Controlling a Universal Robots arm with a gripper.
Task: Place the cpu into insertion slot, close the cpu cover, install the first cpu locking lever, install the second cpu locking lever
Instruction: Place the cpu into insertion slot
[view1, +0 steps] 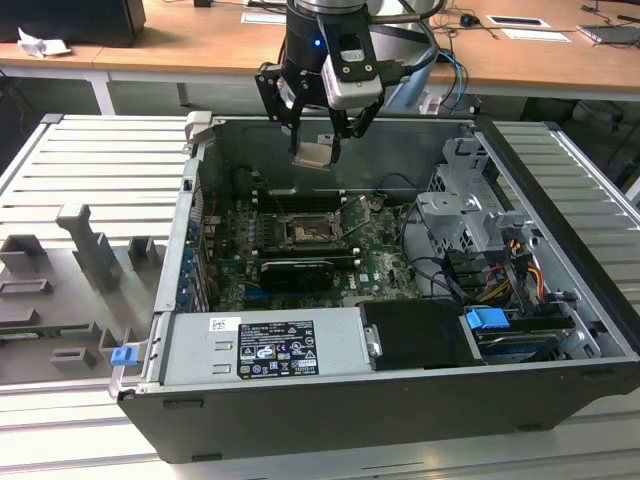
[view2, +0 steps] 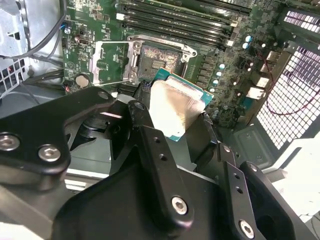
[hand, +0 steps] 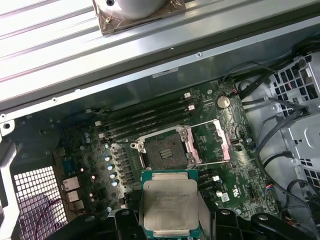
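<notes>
Right now pincer (view1: 318, 146) is clamped on the cpu (hand: 169, 202), chip's silver face toward both wrist cams. It's held in the air over the motherboard (view1: 385, 258) inside the open PC case (view1: 400, 410), not touching it. Insertion slot (hand: 162, 152) sits bare; cpu cover (hand: 220, 140) is swung open beside it.

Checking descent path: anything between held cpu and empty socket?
Nothing. First wrist view shows bare space between the flat silver-grey square cpu and open black socket.
</notes>
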